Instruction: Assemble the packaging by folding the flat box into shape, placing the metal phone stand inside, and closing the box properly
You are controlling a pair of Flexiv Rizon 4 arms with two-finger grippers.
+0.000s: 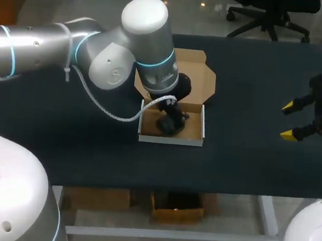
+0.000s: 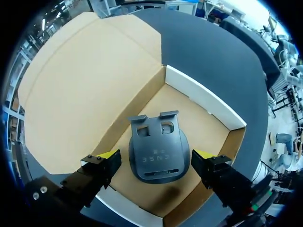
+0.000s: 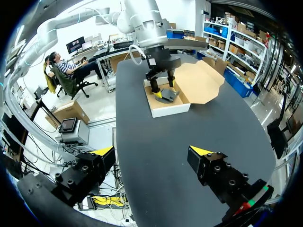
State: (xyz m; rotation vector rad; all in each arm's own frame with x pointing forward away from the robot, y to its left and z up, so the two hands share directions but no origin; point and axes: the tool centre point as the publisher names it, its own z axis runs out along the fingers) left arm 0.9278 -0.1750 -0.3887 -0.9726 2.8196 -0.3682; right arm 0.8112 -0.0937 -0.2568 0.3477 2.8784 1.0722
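The cardboard box (image 1: 200, 127) stands folded into an open tray at the table's middle, its lid (image 1: 202, 73) laid back flat behind it. The dark grey metal phone stand (image 2: 156, 151) lies flat on the box floor (image 2: 203, 123). My left gripper (image 2: 156, 160) hangs just over it, open, with a yellow-tipped finger (image 2: 105, 163) on either side of the stand and a small gap showing. In the head view the left gripper (image 1: 170, 118) hides most of the stand. My right gripper (image 1: 298, 119) is open and empty, far to the right of the box (image 3: 170, 108).
The black table top (image 1: 64, 122) spreads wide around the box. The right wrist view has my left arm (image 3: 151, 28) standing over the box, with the lid (image 3: 201, 80) spread out beyond it. My right gripper (image 3: 154, 158) hovers near the table's right edge.
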